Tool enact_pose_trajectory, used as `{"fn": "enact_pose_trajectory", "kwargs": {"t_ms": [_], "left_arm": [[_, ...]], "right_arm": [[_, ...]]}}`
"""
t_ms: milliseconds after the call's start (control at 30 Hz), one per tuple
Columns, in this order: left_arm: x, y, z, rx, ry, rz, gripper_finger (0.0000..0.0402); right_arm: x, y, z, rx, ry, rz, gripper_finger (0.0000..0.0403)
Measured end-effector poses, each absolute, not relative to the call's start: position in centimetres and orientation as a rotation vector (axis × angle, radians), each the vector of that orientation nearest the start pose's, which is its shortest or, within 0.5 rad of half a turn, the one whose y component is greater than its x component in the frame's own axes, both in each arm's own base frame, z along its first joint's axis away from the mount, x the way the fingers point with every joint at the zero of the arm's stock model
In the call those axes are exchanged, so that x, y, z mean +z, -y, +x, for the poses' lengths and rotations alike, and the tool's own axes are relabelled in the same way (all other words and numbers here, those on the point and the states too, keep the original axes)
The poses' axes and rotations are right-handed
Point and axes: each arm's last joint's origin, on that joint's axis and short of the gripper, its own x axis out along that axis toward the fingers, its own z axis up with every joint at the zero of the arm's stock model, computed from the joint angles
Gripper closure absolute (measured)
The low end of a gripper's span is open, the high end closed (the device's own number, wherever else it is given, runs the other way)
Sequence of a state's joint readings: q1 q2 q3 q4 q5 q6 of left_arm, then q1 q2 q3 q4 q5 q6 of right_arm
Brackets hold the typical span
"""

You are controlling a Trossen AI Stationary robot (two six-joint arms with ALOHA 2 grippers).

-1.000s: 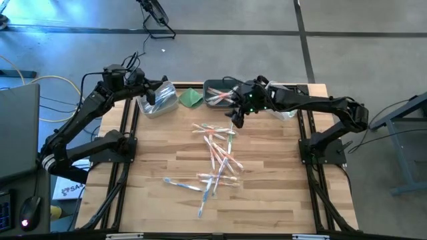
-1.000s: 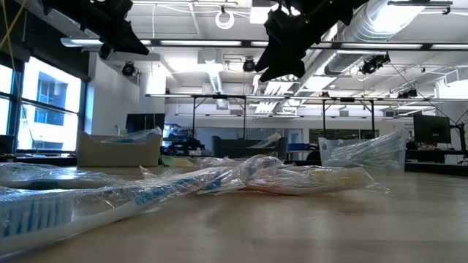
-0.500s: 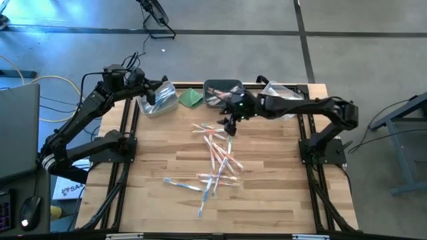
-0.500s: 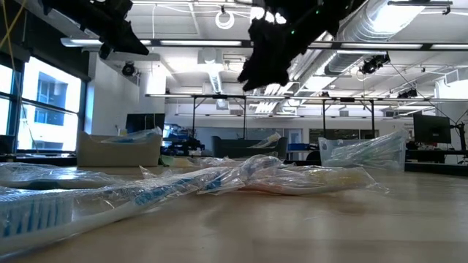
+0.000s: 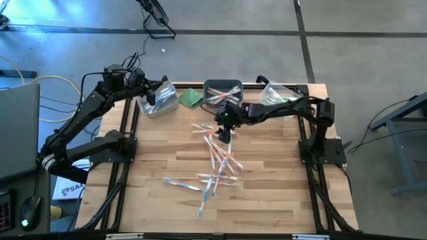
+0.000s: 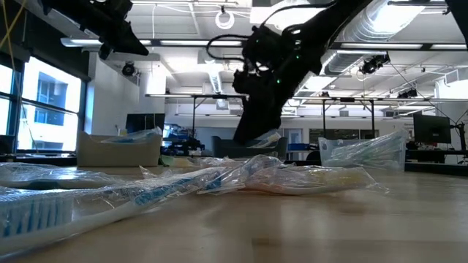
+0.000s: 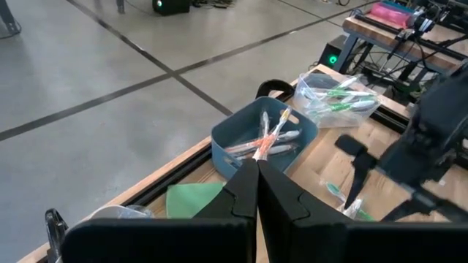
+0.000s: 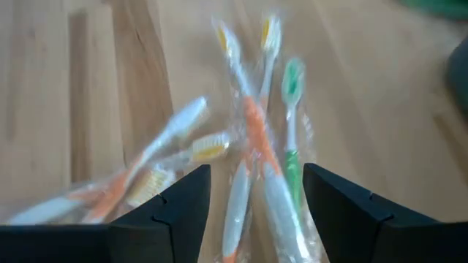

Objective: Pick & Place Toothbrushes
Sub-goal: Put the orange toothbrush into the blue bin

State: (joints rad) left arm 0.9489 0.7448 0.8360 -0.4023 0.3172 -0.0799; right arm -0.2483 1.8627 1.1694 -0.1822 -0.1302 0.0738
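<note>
Several toothbrushes [image 5: 217, 160] in clear wrappers lie in a loose pile on the wooden table, and show close up in the low view [image 6: 219, 179]. My right gripper [image 5: 225, 131] hangs open just over the pile's far end [image 6: 251, 139]. In its wrist view an orange toothbrush [image 8: 254, 139] and a green one [image 8: 292, 95] lie below the gap between the fingers of my right gripper [image 8: 256, 212]. More toothbrushes lie in the dark bin [image 5: 222, 91]. My left gripper [image 7: 257, 186] is shut on nothing, raised at the far left [image 5: 152, 95].
A clear bin [image 5: 159, 101] stands under my left gripper, with a folded green cloth [image 5: 191, 98] beside it. Another clear bin [image 5: 280, 100] with green toothbrushes [image 7: 340, 98] stands at the far right. Bare wood lies to the left, right and near side of the pile.
My right gripper has come down from beside the dark bin toward the table's left and near side, tipping further downward, and now hangs just over the far end of the pile. Its fingers have stayed open. The toothbrushes have not moved.
</note>
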Motion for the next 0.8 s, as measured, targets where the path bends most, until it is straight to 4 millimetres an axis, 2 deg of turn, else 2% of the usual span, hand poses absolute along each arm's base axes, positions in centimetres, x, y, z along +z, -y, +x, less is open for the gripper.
{"fn": "enact_pose_trajectory", "kwargs": {"t_ms": [267, 500, 800], "left_arm": [[33.5, -12.1, 9.8, 0.637, -0.230, -0.264, 0.0401], [33.5, -12.1, 9.8, 0.637, -0.230, -0.264, 0.0401], [33.5, -12.1, 9.8, 0.647, -0.231, -0.263, 0.0401]], "right_arm": [[14.6, 8.2, 38.0, -0.219, -0.937, 0.175, 0.0192], [14.3, 7.9, 38.0, -0.254, -0.946, 0.147, 0.0194], [13.8, 8.0, 37.9, -0.246, -0.975, 0.165, 0.0262]]}}
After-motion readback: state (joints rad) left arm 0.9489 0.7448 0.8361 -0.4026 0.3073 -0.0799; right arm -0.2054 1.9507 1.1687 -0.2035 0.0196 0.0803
